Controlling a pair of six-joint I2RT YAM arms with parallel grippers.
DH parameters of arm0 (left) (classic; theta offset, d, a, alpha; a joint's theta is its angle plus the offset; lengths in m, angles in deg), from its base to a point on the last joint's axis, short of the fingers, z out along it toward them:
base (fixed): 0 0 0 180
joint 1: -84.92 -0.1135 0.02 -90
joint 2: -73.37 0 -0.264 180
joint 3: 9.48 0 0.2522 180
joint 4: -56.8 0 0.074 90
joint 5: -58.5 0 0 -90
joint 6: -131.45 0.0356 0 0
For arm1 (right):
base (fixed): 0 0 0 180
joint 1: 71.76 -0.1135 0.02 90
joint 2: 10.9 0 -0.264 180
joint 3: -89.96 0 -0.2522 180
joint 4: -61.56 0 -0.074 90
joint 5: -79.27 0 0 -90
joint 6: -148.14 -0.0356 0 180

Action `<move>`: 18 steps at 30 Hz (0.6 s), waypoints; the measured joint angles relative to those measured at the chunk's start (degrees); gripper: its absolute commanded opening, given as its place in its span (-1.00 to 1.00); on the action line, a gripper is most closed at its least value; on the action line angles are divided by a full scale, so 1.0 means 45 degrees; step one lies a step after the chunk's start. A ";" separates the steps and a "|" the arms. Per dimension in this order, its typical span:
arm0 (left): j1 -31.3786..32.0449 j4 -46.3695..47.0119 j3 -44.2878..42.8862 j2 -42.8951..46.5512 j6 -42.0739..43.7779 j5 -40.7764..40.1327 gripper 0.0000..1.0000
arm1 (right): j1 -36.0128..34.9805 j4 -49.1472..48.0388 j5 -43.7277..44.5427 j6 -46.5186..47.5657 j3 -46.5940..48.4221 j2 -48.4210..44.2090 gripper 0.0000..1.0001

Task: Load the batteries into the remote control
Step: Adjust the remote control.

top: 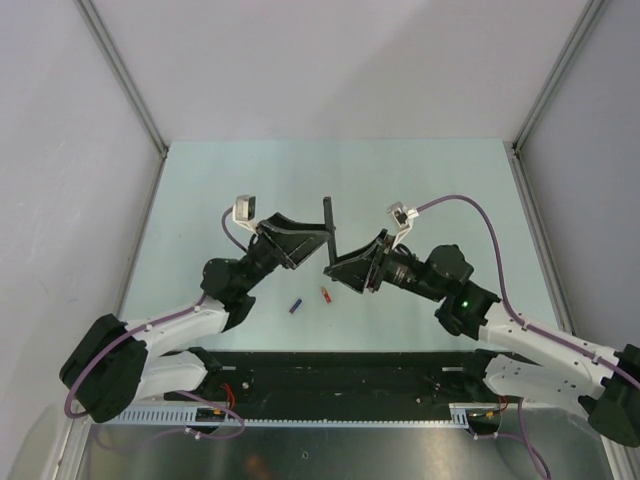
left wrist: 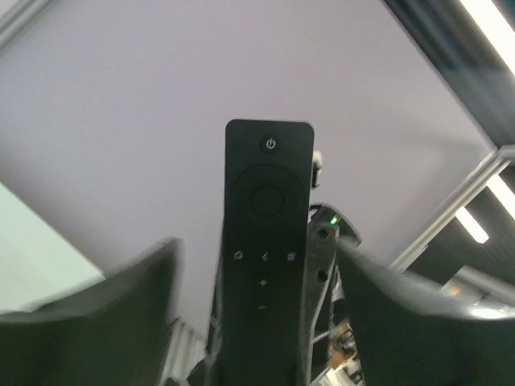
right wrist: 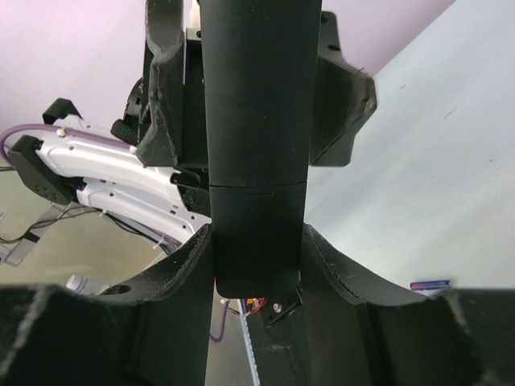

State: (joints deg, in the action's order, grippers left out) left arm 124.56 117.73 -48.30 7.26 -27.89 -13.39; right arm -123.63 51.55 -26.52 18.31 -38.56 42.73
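The remote control point(top: 330, 222) is a slim black bar held up off the table between the two grippers. My right gripper point(top: 337, 268) is shut on its lower end; the right wrist view shows its plain back face point(right wrist: 256, 121) clamped between the fingers point(right wrist: 185, 273). My left gripper point(top: 318, 243) is open, its fingers point(left wrist: 121, 305) standing either side of the remote with gaps. The left wrist view shows the remote's button face point(left wrist: 268, 209). An orange-red battery point(top: 325, 294) and a blue battery point(top: 296, 306) lie on the table below the grippers. The blue one also shows in the right wrist view point(right wrist: 430, 284).
The pale green table point(top: 240, 170) is enclosed by grey walls on three sides. A black rail point(top: 330, 375) with the arm bases runs along the near edge.
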 measured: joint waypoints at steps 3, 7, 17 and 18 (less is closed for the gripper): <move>-0.0063 0.0063 0.0010 0.0015 0.0068 -0.0015 1.00 | -0.0073 0.0491 -0.0073 0.0214 0.0000 -0.0374 -0.39; -0.0738 0.0165 0.0612 0.0282 0.0073 0.0010 1.00 | -0.0107 0.1831 0.0044 0.0680 0.0024 -0.1350 -0.39; -0.1715 -0.7825 -0.0821 0.3157 0.2701 -0.0772 1.00 | -0.0763 0.8937 0.5217 0.2599 0.2812 -0.1933 -0.31; -0.1447 -0.9258 -0.1579 0.3298 0.3317 -0.1302 0.99 | -0.0840 0.9505 0.5858 0.2735 0.2963 -0.1831 -0.31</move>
State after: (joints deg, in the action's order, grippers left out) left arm 118.05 76.08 -55.40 22.10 -12.97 -19.25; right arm -127.41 94.32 -0.17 30.61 -25.23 34.49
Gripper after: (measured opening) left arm 0.996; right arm 0.457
